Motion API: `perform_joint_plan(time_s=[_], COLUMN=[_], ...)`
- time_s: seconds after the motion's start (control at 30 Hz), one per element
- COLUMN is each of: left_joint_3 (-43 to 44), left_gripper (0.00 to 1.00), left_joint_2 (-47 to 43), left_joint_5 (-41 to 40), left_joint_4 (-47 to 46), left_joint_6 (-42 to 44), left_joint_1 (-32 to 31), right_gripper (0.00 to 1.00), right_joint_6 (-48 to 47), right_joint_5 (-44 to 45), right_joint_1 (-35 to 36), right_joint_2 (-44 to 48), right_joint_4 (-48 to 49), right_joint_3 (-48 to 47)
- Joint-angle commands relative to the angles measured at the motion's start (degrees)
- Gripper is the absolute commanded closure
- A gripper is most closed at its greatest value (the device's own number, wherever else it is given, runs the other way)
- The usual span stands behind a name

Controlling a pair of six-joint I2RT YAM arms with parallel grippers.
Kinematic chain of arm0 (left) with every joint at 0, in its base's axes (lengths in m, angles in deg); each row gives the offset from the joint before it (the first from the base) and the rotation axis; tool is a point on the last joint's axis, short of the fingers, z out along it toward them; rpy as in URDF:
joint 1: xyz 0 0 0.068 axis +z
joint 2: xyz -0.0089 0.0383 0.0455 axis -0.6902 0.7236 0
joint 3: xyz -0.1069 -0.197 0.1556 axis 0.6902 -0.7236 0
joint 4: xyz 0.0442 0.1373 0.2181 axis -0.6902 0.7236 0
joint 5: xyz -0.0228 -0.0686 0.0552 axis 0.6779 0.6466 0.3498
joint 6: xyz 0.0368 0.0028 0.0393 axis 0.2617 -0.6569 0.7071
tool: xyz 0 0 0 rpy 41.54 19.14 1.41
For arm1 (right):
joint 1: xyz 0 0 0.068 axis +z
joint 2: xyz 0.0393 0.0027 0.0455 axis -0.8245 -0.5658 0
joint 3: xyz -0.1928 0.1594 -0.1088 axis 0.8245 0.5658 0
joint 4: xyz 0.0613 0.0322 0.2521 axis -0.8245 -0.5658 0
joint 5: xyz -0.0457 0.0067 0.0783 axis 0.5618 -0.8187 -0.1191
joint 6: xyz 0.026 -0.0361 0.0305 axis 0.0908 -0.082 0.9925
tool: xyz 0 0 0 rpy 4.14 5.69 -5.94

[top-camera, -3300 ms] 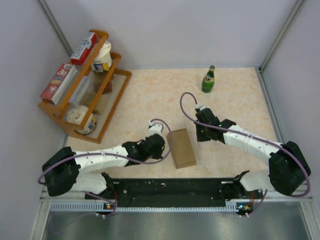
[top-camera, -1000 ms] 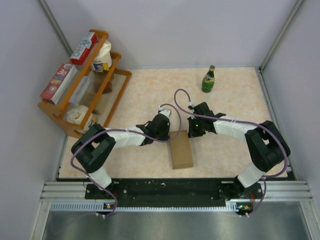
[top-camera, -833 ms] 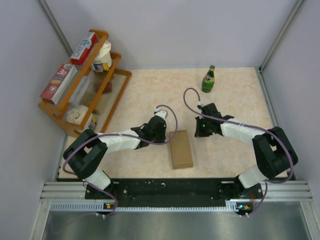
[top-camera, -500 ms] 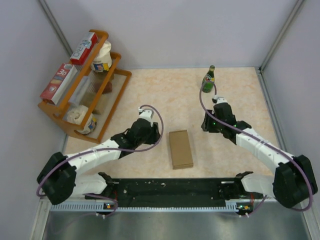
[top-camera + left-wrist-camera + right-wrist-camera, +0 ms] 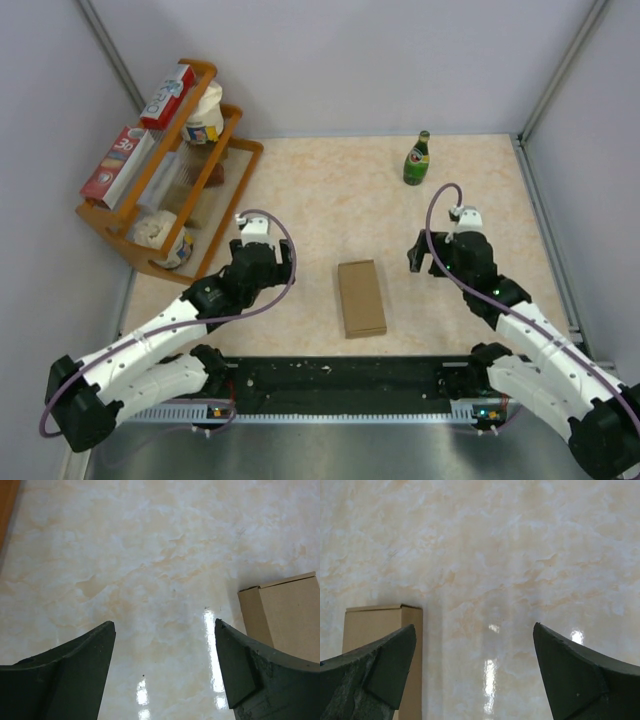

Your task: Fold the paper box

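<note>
We see a big pale stone-look table (image 5: pixel 330 190) with a brown wooden rack (image 5: pixel 250 148) at its far left, and the plain brown paper box (image 5: pixel 361 297) lies closed in the near middle. The black left gripper (image 5: pixel 164 627) and black right gripper (image 5: pixel 474 627) hang one on each side of the box, not touching it, both spread wide and holding nothing. A small green glass bottle (image 5: pixel 417 160) stands far back.

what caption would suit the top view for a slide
Folded paper box lying flat on the table, left and right jaws open and clear on either side.
</note>
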Motion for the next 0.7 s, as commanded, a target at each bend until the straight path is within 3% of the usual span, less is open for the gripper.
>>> perform_joint_plan(time_s=[0.0,0.17,0.4,0.67], left_joint_3=[1.29,-2.04,-4.69,-5.04], left_gripper=[0.16,0.15,0.14,0.13], left_joint_2=[-4.03,-8.16,-12.21,-13.52], left_joint_5=[-6.32,-7.55,-8.08,-7.02], left_joint_4=[3.87,3.79,3.26,3.70], left_joint_6=[1.02,0.67,-1.18,-1.44], left_joint_1=[0.35,0.35,0.35,0.35], right_gripper=[0.01,0.01,0.01,0.01], right_joint_6=[-1.98,2.76,1.97,1.18], right_joint_5=[-6.68,-6.87,-12.24,-8.99], right_joint_1=[-0.23,-0.32,-0.23,-0.32], right_joint_2=[4.25,10.66,20.60,22.64], right_joint_4=[4.94,7.76,16.89,16.90], right_joint_3=[4.99,9.83,16.60,18.10])
